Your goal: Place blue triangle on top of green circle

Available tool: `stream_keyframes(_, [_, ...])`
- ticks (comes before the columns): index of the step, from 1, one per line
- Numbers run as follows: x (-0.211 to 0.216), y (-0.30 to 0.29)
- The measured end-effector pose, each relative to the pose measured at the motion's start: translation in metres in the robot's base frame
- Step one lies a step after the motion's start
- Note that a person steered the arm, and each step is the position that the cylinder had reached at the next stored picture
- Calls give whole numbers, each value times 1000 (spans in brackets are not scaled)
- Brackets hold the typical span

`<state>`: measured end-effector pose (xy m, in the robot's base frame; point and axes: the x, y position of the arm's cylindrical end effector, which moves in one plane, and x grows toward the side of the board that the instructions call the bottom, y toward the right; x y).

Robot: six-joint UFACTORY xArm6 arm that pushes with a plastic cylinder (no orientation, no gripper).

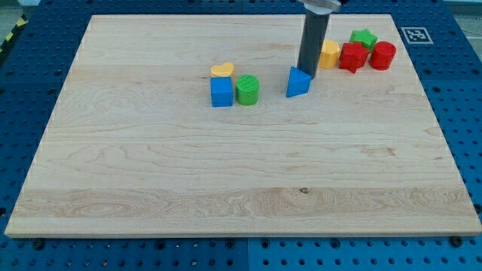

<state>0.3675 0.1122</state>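
Tip (308, 74) touching blue triangle (298, 83), apex pointing view's top.

Pale wooden board (226, 173) with visible grain and a matt finish; beneath it a blue perforated metal-looking table (467, 113). Blue triangle (298, 82) and green circle (247, 89) look like ridged matt plastic; the dark rod has a dull sheen

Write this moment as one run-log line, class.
tip behind blue triangle, touching | green circle to its left, apart | triangle not yet at circle
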Motion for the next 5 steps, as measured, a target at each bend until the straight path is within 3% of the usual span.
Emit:
stream_keyframes(2, [37,51])
stream_keyframes(5, [38,46])
